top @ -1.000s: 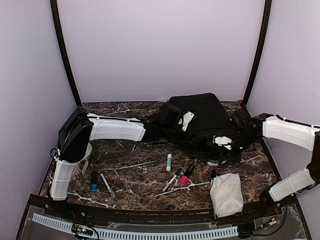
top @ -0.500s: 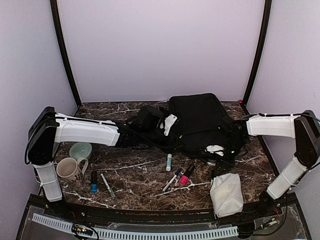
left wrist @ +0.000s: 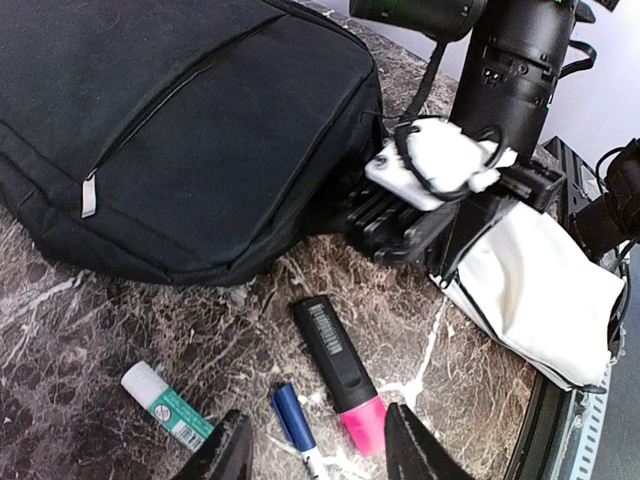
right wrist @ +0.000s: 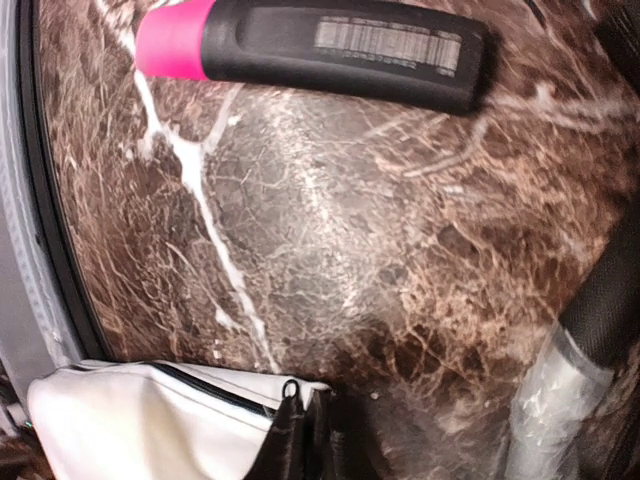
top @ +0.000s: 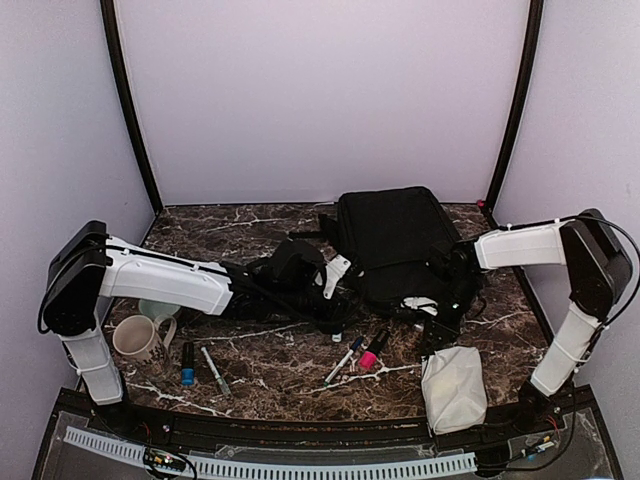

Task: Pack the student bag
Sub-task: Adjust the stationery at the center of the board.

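Lying flat, soft black student bag [top: 395, 235], silver zipper pull [left wrist: 88, 195] on front

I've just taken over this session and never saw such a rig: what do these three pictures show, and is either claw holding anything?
These are two white-and-black robot arms, left arm and right arm, bolted at the table's near edge, each ending in a two-finger claw. The wide picture comes from a fixed camera above and behind them; the other two come from cameras on the wrists. On the dark marble table lie the large black fabric backpack, a white soft pouch, a pink-and-black highlighter, a blue pen, a small white-and-green tube and a beige mug. The left claw hangs open and empty over the highlighter. The right claw is nearly shut at the pouch's zipped corner; whether it pinches it I cannot tell.
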Controlling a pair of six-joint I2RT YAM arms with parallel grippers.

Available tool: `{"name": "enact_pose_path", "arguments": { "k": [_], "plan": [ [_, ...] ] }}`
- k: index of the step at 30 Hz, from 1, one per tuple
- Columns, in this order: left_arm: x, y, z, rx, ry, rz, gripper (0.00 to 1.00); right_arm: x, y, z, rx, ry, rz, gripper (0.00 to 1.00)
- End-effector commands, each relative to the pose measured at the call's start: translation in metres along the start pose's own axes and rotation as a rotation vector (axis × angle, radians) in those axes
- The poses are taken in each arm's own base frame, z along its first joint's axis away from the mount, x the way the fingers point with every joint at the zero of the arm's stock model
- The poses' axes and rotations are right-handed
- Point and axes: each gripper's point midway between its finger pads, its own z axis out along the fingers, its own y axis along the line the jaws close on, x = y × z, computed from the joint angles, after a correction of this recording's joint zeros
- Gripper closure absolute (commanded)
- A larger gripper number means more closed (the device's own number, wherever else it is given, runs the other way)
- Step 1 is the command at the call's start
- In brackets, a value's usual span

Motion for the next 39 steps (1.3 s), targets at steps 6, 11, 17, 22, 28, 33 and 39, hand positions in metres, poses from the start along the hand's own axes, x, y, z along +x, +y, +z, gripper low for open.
{"name": "enact_pose_path", "arguments": {
  "k": [6, 11, 17, 22, 28, 33, 39],
  "plan": [
    [-0.016, -0.005, -0.02, -0.004, -0.066, -0.001, 0.52, -0.033, 0.037, -0.039, -0.11, -0.133, -0.059, 1.0],
    [-0.016, -0.012, -0.012, 0.04, -0.059, 0.014, 0.52, -0.048, 0.059, -0.074, -0.098, -0.244, -0.135, 1.0],
    [-0.014, -0.021, -0.001, 0.085, -0.035, 0.011, 0.52, -0.05, 0.062, -0.105, -0.111, -0.358, -0.123, 1.0],
    [-0.012, -0.021, 0.007, 0.089, -0.019, 0.012, 0.51, -0.028, 0.036, -0.111, -0.127, -0.401, -0.014, 1.0],
    [-0.006, -0.02, 0.016, 0.097, -0.003, 0.011, 0.52, -0.011, -0.003, -0.114, -0.07, -0.446, 0.115, 0.9],
    [-0.002, -0.023, 0.021, 0.116, 0.015, 0.017, 0.52, -0.013, -0.013, -0.121, 0.001, -0.463, 0.154, 0.68],
    [0.004, -0.022, 0.023, 0.114, 0.033, 0.042, 0.52, -0.006, -0.004, -0.138, 0.099, -0.459, 0.109, 0.54]
  ]
}}
